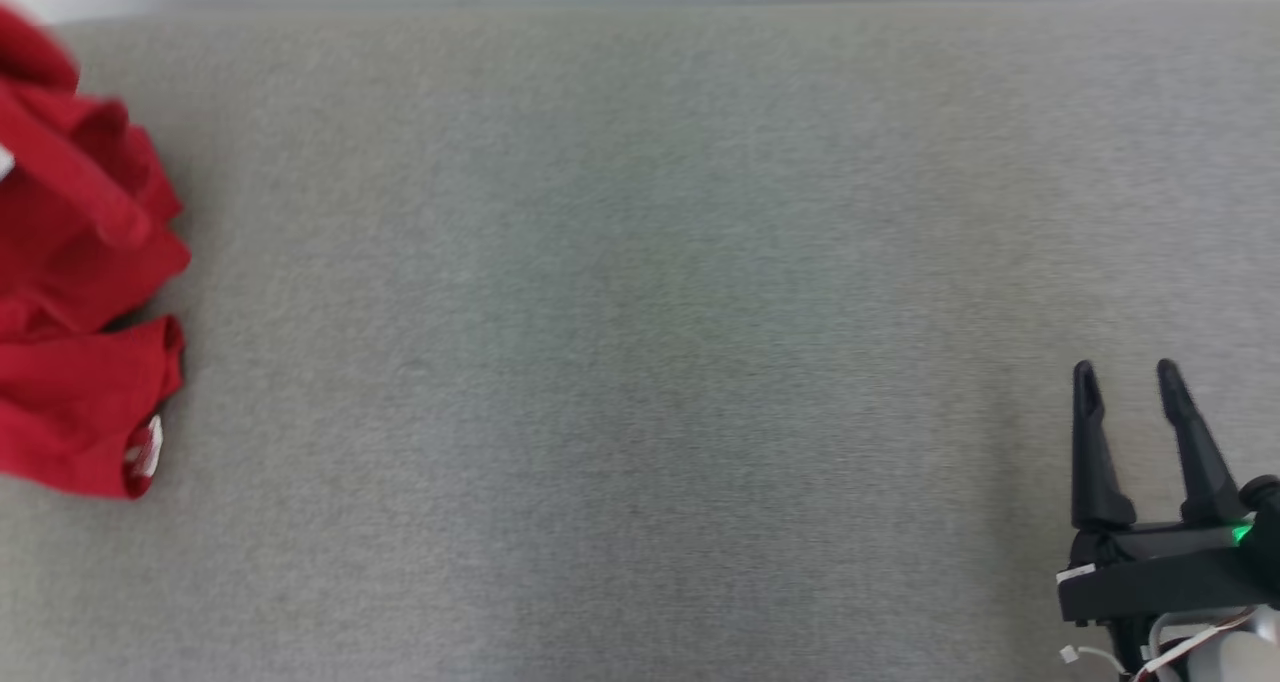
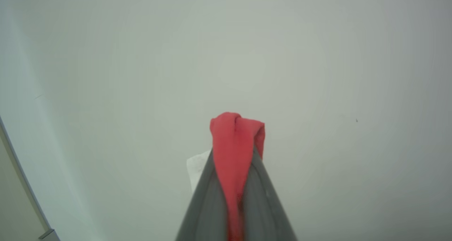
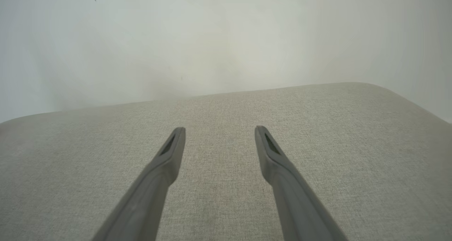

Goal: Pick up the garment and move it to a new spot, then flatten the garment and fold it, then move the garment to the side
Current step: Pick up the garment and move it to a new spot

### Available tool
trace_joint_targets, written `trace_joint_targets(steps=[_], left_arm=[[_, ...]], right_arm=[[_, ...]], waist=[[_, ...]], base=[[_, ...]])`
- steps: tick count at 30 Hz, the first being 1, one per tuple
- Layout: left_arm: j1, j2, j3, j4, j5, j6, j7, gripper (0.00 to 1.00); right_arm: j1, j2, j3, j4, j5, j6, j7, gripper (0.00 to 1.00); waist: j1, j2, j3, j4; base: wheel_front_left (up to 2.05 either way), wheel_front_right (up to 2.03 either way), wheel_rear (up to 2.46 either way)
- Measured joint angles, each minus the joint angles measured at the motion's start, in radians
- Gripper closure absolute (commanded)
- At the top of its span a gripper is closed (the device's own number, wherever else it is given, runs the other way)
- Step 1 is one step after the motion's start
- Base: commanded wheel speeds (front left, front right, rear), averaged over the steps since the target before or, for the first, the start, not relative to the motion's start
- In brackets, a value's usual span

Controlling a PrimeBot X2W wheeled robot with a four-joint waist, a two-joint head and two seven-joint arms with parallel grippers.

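Down in the near right corner, the right gripper is hovering over the grey cushion, its two dark fingers standing spread wide with nothing between them. Out at the far left edge, the red garment is sitting bunched up, its lower fold with a white label resting on the cushion and its upper part looking blurred. The left gripper is pinching a fold of that garment, fingers pressed together, red cloth poking past the tips against the pale wall.
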Motion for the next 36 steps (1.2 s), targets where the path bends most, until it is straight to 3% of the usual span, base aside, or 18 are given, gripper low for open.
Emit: trace_joint_targets(steps=[3,10,20,23,26,36], left_arm=[[-0.055,-0.011,-0.049,-0.07,0.009,-0.007,0.03,1.0],[-0.141,-0.094,-0.166,-0.216,-0.009,-0.017,0.119,1.0],[-0.124,-0.302,-0.287,-0.341,-0.059,-0.006,0.192,1.0],[-0.069,-0.365,-0.309,-0.334,-0.085,0.014,0.177,1.0],[0.02,-0.392,-0.33,-0.314,-0.115,0.038,0.151,1.0],[0.386,-0.412,-0.447,-0.118,-0.2,0.083,0.06,1.0]], right_arm=[[0.001,0.022,0.004,0.026,0.006,0.0,-0.01,0.0],[0.004,0.064,0.014,0.076,0.012,0.0,-0.02,0.0],[0.003,0.103,0.021,0.075,0.018,0.0,-0.02,0.0],[0.003,0.105,0.02,0.07,0.019,0.0,-0.02,0.0],[0.003,0.105,0.018,0.069,0.02,0.0,-0.021,0.0],[-0.011,0.1,0.021,0.065,0.016,0.0,-0.022,0.0]], waist=[[-0.0001,0.0,-0.025,-0.029],[-0.0001,0.0,-0.068,-0.126],[0.0,0.0,-0.102,-0.283],[-0.0001,0.0,-0.102,-0.32],[-0.0001,0.0,-0.095,-0.343],[0.0001,0.0,-0.059,-0.319]], base=[[0.0,0.0,0.0],[0.0,0.0,0.0],[0.0,0.0,0.0],[0.0,0.0,0.0],[0.0,0.0,0.0],[0.0,0.0,0.0]])
